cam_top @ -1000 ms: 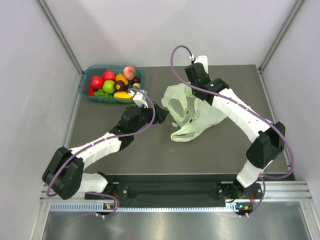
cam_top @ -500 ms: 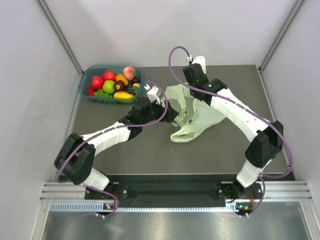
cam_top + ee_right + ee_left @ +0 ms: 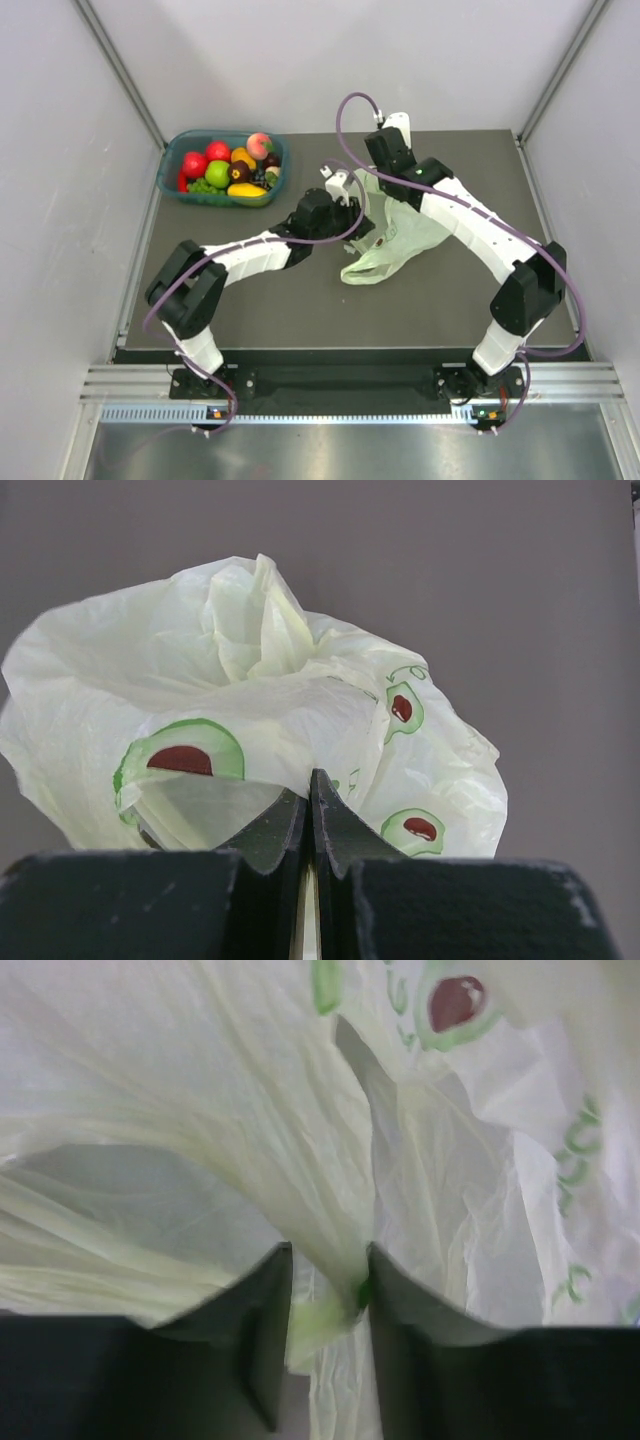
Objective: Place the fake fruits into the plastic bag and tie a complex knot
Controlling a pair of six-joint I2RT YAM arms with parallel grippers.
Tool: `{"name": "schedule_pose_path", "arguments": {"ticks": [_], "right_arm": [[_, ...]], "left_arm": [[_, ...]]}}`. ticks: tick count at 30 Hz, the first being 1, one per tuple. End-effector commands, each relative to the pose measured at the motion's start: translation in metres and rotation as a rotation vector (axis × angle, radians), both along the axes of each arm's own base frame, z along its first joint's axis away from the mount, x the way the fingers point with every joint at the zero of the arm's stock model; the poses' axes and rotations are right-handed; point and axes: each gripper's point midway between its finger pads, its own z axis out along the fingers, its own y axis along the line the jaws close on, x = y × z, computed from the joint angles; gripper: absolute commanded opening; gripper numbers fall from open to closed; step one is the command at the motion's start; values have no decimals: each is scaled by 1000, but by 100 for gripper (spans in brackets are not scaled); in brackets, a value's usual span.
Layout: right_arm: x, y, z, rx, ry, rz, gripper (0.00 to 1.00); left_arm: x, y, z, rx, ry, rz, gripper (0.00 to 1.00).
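Observation:
The pale green plastic bag point(image 3: 402, 238) lies crumpled at the middle of the dark table, printed with green and red avocado marks. My left gripper point(image 3: 345, 208) reaches into its left side. In the left wrist view the jaws point(image 3: 330, 1260) stand narrow, with a bunched fold of the bag point(image 3: 200, 1080) pinched between them. My right gripper point(image 3: 383, 184) sits at the bag's far edge. Seen from the right wrist point(image 3: 310, 780), it is shut on a thin layer of the bag point(image 3: 250, 680). The fake fruits point(image 3: 232, 165) lie in a tub at the back left. No knot shows.
The teal tub point(image 3: 168, 172) holding the fruits stands in the table's back left corner, near the left wall. Grey walls close in the table on three sides. Purple cables loop off both wrists above the bag.
My left arm swung right from beside the tub to the bag, and its jaws closed from wide open onto a fold. The right gripper held its place, shut on the bag.

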Motion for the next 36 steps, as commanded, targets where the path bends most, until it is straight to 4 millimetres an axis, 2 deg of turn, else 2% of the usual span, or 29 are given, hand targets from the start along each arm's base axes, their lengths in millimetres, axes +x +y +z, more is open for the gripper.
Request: {"name": "schedule_pose_path", "arguments": {"ticks": [1, 2, 3, 4, 6, 7, 9, 10, 12, 16, 19, 23, 26, 27, 29, 30, 32, 33, 36], "right_arm": [[4, 8, 20, 38, -66, -2, 0], [3, 4, 15, 20, -59, -10, 0], [2, 1, 12, 0, -56, -20, 0], [2, -6, 9, -35, -55, -37, 0], [1, -15, 0, -81, -45, -63, 0], [1, -16, -2, -87, -45, -66, 0], [2, -18, -7, -101, -42, -75, 0], [2, -17, -8, -102, -41, -75, 0], [3, -16, -9, -93, -42, -77, 0], [6, -10, -9, -76, -43, -58, 0], [7, -6, -12, -73, -32, -44, 0], [8, 4, -13, -43, -16, -13, 0], [12, 4, -14, -52, -9, -32, 0], [15, 4, -15, -49, -8, -43, 0], [25, 3, -14, -28, -5, -61, 0], [30, 4, -8, -11, -17, -65, 0], [39, 3, -10, 17, -10, -71, 0], [44, 4, -2, 36, -27, -73, 0], [56, 1, 4, 74, -31, -81, 0]], "left_arm": [[26, -2, 15, 1, -43, 66, 19], [33, 4, 15, 10, -41, 70, 2], [37, 9, 15, 21, -27, 69, 0], [34, 9, 19, 28, -12, 13, 0], [48, 30, 23, 61, 19, 10, 0], [57, 45, 23, 92, 13, 21, 0], [66, 58, 37, 111, -8, 18, 0], [71, 74, 33, 150, 6, 41, 0], [86, 93, 44, 163, -31, 81, 0], [110, 110, 53, 207, -65, 97, 0], [134, 120, 47, 300, -75, 151, 0], [160, 117, 48, 343, -125, 158, 8], [174, 115, 50, 383, -158, 143, 25], [181, 118, 51, 405, -172, 165, 38], [186, 123, 55, 419, -189, 193, 51], [190, 125, 57, 422, -203, 214, 59], [195, 134, 57, 433, -209, 259, 62], [199, 137, 58, 427, -213, 275, 64], [204, 142, 57, 420, -212, 292, 66]]}}
